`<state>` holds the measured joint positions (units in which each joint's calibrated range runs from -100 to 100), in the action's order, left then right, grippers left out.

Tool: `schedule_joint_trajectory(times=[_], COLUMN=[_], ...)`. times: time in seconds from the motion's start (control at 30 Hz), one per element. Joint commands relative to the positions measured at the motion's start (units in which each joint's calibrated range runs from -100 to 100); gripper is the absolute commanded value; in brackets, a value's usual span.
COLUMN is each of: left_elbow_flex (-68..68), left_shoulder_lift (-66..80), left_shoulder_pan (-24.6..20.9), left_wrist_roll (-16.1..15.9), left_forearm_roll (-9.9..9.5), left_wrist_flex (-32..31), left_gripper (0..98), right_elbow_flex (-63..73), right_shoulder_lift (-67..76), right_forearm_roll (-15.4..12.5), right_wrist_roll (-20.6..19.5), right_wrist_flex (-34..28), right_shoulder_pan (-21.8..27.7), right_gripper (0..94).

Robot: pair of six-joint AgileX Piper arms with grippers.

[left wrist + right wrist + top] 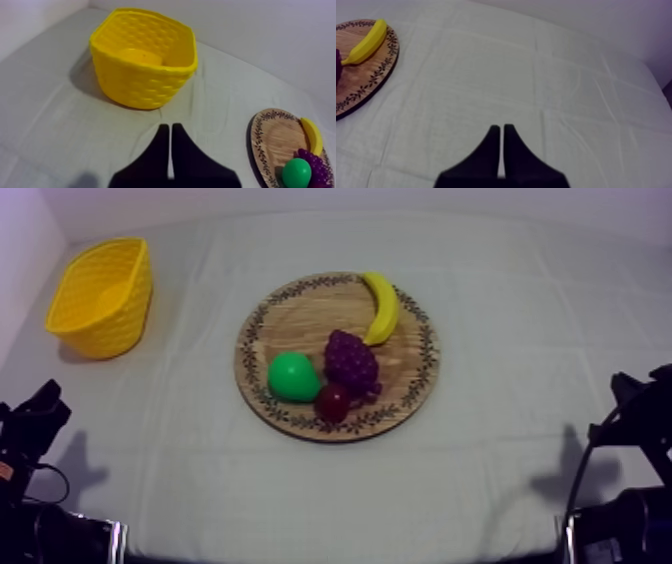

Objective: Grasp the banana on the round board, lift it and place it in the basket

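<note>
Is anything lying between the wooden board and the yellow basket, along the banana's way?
Nothing: only bare grey-white cloth lies between the wooden board and the yellow basket, as both the top view and the left wrist view show.

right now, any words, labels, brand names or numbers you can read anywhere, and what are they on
None: no word, number, label or sign can be read.
The wooden board has a leaf-like pattern round its rim, not letters.
The yellow basket, banana, pear, grapes, small red fruit and cloth show no markings.
</note>
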<state>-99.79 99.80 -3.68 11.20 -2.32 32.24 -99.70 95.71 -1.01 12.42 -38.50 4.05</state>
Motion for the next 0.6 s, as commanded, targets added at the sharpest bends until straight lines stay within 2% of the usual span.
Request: schedule_joint_trajectory(times=[0.0,0.43,0.57], left_elbow_flex=[0.02,0.02,0.02], left_shoulder_lift=[0.03,0.03,0.03], left_shoulder_pan=[0.02,0.02,0.02], left_wrist_roll=[0.01,0.00,-2.67], left_forearm_roll=[0.00,0.00,0.00], left_wrist_flex=[0.01,0.01,0.01], left_gripper=[0.1,0.1,0.1], right_elbow_flex=[0.03,0.03,0.03], right_shoulder_lift=[0.04,0.04,0.04], right_forearm_roll=[0.01,0.01,0.01], right_wrist_roll=[-0.04,-0.04,-0.04], right_wrist_flex=[0.03,0.03,0.03], right_shoulder_pan=[0.01,0.01,0.01], right_gripper=[0.6,0.6,0.6])
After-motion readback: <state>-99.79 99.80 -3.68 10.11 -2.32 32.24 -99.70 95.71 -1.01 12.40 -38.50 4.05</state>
